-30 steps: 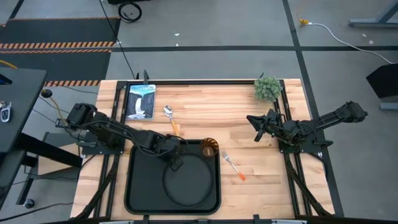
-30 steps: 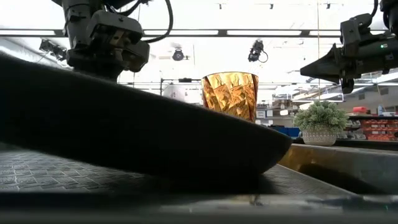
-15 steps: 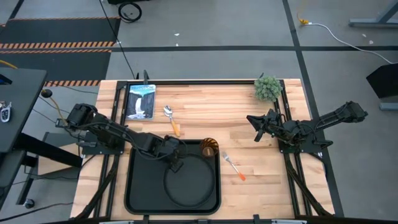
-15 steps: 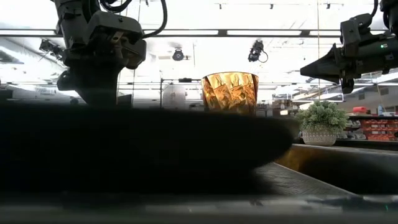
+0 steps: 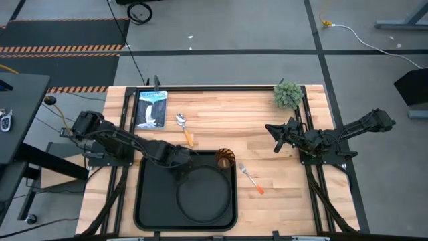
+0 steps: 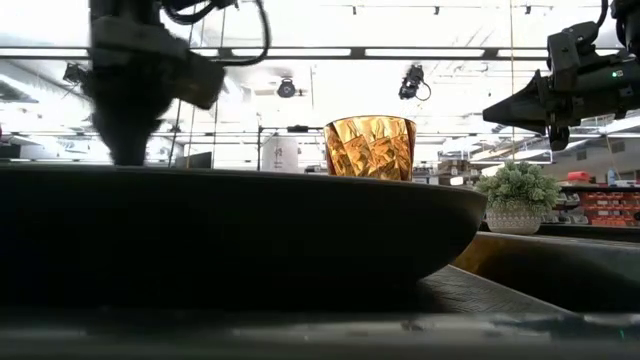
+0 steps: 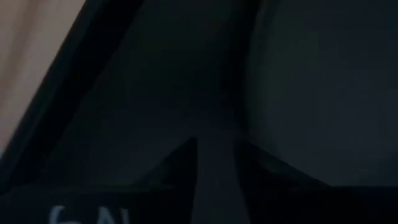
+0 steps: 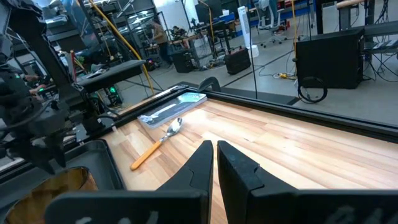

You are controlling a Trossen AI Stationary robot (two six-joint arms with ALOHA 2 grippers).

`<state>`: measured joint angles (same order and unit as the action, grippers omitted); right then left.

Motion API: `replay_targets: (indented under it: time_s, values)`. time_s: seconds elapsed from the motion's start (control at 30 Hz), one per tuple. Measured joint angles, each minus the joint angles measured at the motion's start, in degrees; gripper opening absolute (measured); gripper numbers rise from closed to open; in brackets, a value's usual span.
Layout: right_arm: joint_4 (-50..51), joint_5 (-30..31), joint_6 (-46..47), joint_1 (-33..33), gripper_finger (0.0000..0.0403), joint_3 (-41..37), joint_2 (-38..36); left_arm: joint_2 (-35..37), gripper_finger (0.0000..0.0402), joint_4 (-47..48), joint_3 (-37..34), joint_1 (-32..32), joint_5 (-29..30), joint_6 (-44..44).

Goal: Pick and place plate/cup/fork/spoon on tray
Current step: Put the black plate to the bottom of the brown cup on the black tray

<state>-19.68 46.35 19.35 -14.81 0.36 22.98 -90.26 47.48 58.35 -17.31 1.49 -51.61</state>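
Tabletop [image 5: 221,114]: wooden, both arms mounted at its side edges. Tray [image 5: 150,194] sits at the near edge, left of centre, presumably so every item can be gathered in one place. Plate [image 5: 204,194] lies flat inside the tray, right half, filling much of it; judged already placed. Left claw [image 5: 182,175] hangs just over the plate's far-left rim, inside the tray; whether its fingers are apart or together cannot be told, the left wrist view showing only dark surfaces. Cup [image 5: 225,159] stands upright at the tray's far-right corner, just beyond the plate. Right claw [image 5: 275,138] waits over bare wood on the right, fingers together, holding nothing. Fork [image 5: 251,179] lies on wood just right of the tray, and spoon [image 5: 183,128] beyond the tray's far edge; both not yet placed.
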Motion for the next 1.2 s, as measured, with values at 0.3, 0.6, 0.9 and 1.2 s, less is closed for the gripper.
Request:
replay_targets:
  time_s: [0.3, 0.6, 0.9, 1.2]
  values:
    - [-0.3, 0.0, 0.0, 0.0, 0.0028, 0.0, 0.0, -4.8, 0.0086, -0.4, -0.3, -5.4, -1.0, -2.1]
    - [-0.4, 0.0, 0.0, 0.0, 0.0028, 0.0, 0.0, -7.3, 0.0073, -7.4, -0.3, -8.1, -5.7, -4.0]
    - [-0.6, 0.0, 0.0, 0.0, 0.0028, 0.0, 0.0, -7.3, 0.0058, -4.8, 1.2, -7.6, -6.2, -4.6]
    - [-0.9, 0.0, 0.0, 0.0, 0.0028, 0.0, 0.0, -7.3, 0.0041, 11.2, 10.2, -3.8, 7.8, -1.7]
